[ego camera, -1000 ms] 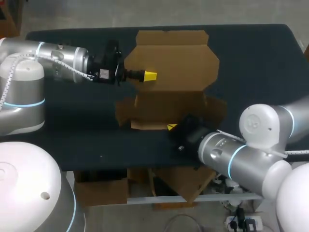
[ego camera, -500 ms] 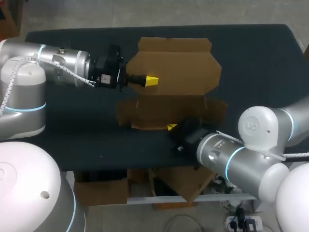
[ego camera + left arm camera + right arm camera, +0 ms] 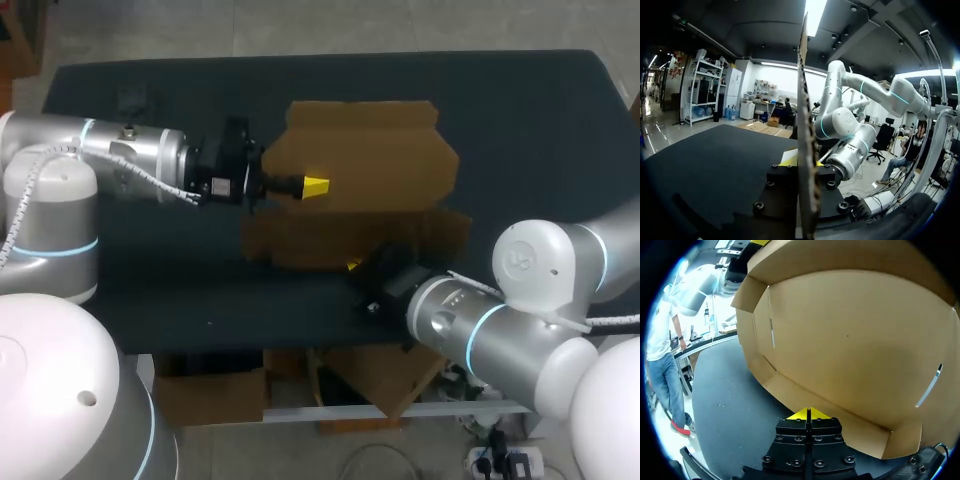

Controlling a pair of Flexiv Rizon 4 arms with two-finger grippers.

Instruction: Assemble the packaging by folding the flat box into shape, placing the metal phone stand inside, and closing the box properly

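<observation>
The brown cardboard box (image 3: 380, 160) lies mid-table, its big lid panel tipped up from the back. My left gripper (image 3: 315, 185) comes in from the left and is shut on that panel's side edge. In the left wrist view the panel (image 3: 804, 100) stands edge-on between the yellow fingertips (image 3: 790, 160). My right gripper (image 3: 353, 264) is at the box's near edge. In the right wrist view it is shut (image 3: 809, 413) with nothing in it, its tips against the low front wall, and the box's inside (image 3: 855, 340) rises ahead of it. I see no phone stand that I can be sure of.
Black cloth covers the table (image 3: 520, 120), with open room to the right of the box and along the back. A small dark object (image 3: 130, 98) lies at the far left behind my left arm; I cannot tell what it is.
My left gripper has moved toward the table's front, swinging the lid panel up and forward over the base. My right gripper has stayed at the front wall.
</observation>
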